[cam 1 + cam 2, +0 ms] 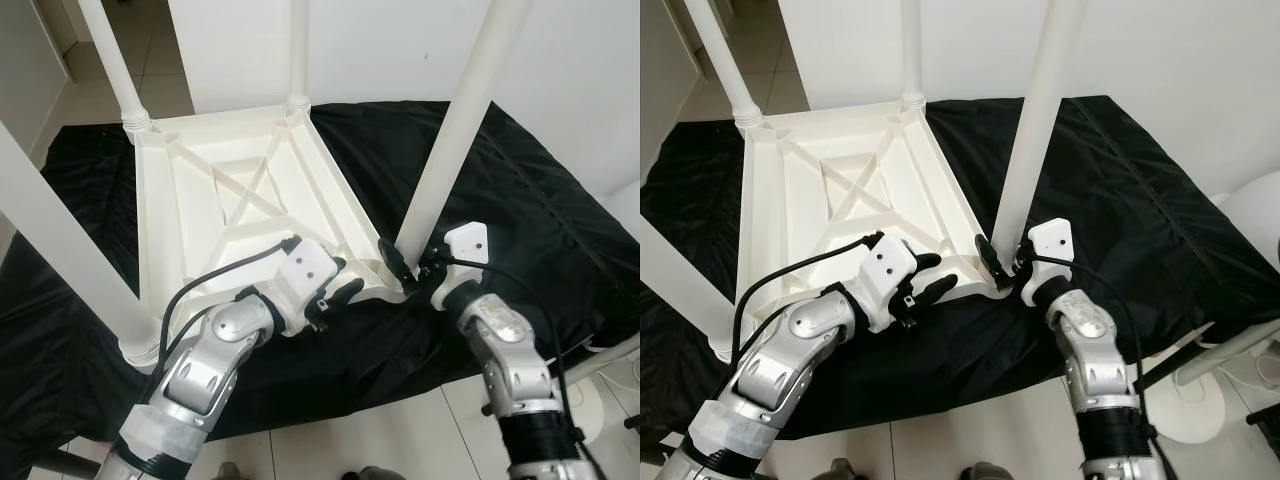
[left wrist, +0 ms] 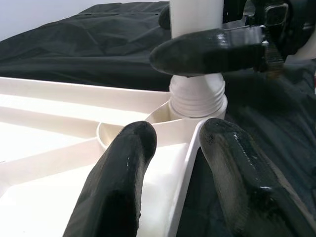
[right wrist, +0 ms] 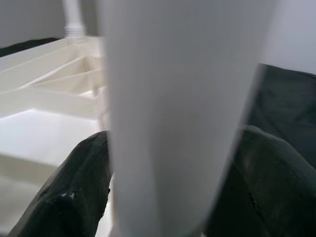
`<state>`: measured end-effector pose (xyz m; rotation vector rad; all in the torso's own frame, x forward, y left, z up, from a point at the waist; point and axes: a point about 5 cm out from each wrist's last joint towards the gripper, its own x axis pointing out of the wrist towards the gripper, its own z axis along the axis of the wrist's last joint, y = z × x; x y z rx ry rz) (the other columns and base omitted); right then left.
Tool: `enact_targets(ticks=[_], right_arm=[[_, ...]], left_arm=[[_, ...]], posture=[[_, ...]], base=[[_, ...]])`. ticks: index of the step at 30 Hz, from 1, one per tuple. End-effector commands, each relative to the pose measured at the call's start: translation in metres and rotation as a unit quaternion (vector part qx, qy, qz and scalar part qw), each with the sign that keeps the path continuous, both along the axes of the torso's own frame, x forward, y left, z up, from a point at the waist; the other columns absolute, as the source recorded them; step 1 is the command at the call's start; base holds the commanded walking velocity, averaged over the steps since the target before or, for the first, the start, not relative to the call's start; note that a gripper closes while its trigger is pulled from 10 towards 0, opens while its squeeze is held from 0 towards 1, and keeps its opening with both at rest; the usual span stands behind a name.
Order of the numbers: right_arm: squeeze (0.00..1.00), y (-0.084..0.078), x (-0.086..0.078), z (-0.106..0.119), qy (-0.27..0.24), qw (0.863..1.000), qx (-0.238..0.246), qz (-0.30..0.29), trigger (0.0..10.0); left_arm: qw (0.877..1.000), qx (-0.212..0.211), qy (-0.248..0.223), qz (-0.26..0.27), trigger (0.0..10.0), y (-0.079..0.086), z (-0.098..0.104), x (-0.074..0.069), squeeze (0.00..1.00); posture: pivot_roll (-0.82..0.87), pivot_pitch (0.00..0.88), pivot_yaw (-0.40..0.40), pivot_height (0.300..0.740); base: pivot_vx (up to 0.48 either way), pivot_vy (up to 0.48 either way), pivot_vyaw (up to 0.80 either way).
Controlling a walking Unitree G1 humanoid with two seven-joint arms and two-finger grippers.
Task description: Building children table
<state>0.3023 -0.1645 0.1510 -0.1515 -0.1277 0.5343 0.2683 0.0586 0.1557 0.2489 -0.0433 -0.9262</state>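
In the left eye view the tabletop [image 1: 240, 200] lies upside down on a black sheet [image 1: 520, 200], ribs facing up, and four legs rise from its corners; the near-right leg [image 1: 455, 130] stands at the corner closest to the robot and leans a little away to the right, its long axis running up and out of frame. The right gripper [image 1: 408, 262] sits at that leg's foot, one finger on each side, while the left gripper [image 1: 335, 293] rests on the tabletop's near edge just beside the same corner. The right eye view shows the same layout: the right arm is the nearer one to the leg, the left arm lies across the rim. In the left wrist view the two left fingers [image 2: 123, 182] are spread apart and straddle the rim, closed on nothing; straight ahead of them the leg's threaded end [image 2: 197, 96] sits in the corner socket. In the right wrist view the leg fills the gap between the right fingers [image 3: 74, 192], which press against its sides, so any turning would go about that upright axis.
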Motion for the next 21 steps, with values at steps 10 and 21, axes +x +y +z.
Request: enact_targets(ticks=[10, 21], right_arm=[[0.00, 0.007, 0.005, -0.018, 0.044, 0.994, -0.045, 0.090, 8.1], [0.00, 0.000, 0.011, -0.024, 0.051, 0.992, -0.061, 0.099, 0.0]], left_arm=[[1.000, 0.010, 0.006, -0.011, 10.0, 0.001, -0.001, -0.005, 0.00], [1.000, 0.014, 0.004, -0.008, 10.0, 0.002, -0.001, -0.003, 0.00]], posture=[[-0.06, 0.027, -0.004, 0.740], [-0.06, 0.027, -0.009, 0.740]], base=[[0.000, 0.000, 0.00], [0.000, 0.000, 0.00]])
